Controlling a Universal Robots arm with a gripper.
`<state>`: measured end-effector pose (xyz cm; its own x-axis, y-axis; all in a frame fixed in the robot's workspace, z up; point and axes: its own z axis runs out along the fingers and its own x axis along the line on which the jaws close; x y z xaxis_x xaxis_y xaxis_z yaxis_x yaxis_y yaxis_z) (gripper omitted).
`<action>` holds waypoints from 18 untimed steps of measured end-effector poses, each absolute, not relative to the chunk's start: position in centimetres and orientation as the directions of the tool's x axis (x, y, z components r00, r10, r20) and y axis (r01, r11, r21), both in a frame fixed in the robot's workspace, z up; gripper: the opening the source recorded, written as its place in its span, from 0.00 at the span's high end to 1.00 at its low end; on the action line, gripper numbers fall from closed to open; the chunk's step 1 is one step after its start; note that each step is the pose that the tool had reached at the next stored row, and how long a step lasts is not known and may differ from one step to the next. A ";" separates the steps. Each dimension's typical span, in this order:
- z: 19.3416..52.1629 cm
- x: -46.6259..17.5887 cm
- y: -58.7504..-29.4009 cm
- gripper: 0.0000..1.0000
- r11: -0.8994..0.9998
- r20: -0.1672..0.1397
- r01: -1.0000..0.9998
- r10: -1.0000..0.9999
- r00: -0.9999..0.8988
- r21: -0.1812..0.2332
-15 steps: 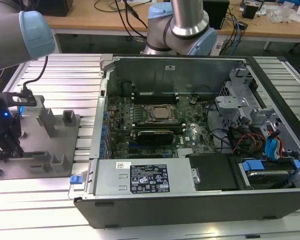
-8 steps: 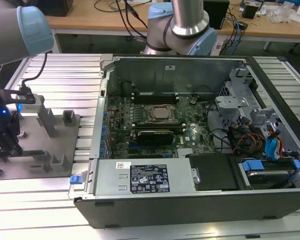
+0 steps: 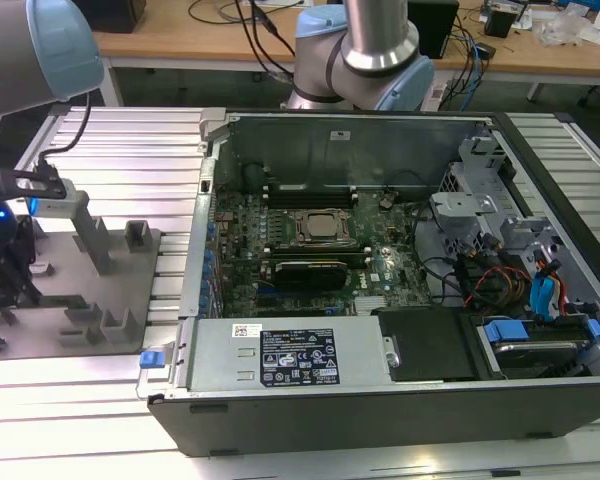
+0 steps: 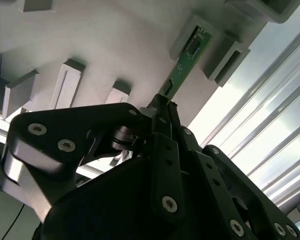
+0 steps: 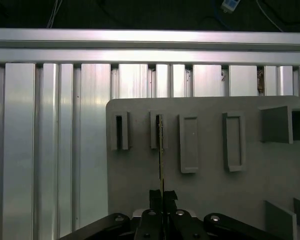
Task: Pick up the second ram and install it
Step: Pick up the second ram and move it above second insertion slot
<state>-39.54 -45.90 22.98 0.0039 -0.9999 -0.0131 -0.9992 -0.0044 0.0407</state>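
Note:
The second ram (image 4: 183,64) is a thin green circuit-board stick, seen edge-on in the first wrist view (image 5: 161,160). My gripper (image 4: 162,104) is shut on its near end, with the black fingers (image 5: 155,196) pressed against both faces. The stick's far end sits at the slot of an upright post on the grey plastic tray (image 4: 115,40). I cannot tell whether that end is still seated in the slot. In the exterior view my gripper (image 3: 10,272) hangs over the tray (image 3: 120,290) at that view's left.
An open computer case (image 3: 400,270) lies at the exterior view's right of the tray, showing the motherboard, a square CPU socket (image 3: 320,226) and long black slots (image 3: 310,190) beside it. Several more posts (image 5: 189,142) stand on the tray. Ribbed aluminium table (image 5: 50,140) surrounds it.

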 end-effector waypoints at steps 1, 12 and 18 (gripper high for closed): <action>23.1 -39.5 -45.9 0.87 -0.004 -0.013 -0.999 -1.000 0.004 0.041; 27.5 -39.5 -45.9 0.87 -0.004 -0.013 -0.999 -1.000 0.004 0.041; 31.0 -39.5 -45.9 0.87 -0.004 -0.013 -0.999 -1.000 0.004 0.041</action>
<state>-39.54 -45.90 30.96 0.0039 -0.9999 -0.0131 -0.9992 -0.0045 0.0408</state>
